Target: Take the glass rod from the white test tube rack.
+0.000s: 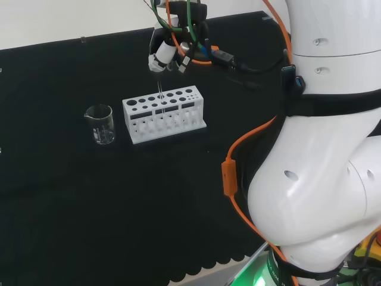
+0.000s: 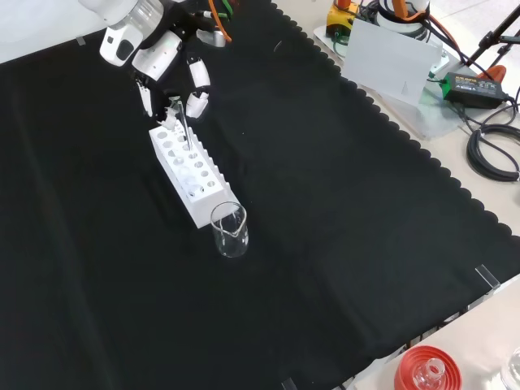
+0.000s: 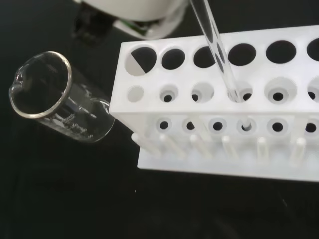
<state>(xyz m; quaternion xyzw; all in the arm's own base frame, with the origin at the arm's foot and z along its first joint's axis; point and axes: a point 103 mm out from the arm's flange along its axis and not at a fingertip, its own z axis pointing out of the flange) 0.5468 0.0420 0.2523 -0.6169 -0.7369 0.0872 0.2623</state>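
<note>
A white test tube rack with several round holes stands on the black cloth. A thin clear glass rod stands tilted, its lower end in a hole of the rack's middle row. Directly above the rack is the black and white hand, its fingertips still open around the rod's upper end while other fingers point down beside it. The rod's upper end is small and partly hidden in the head view.
An empty clear glass beaker stands just beyond one end of the rack. In the front view's lower right corner, a red ribbed stand sits off the cloth past its scalloped edge. Orange cable hangs along the arm.
</note>
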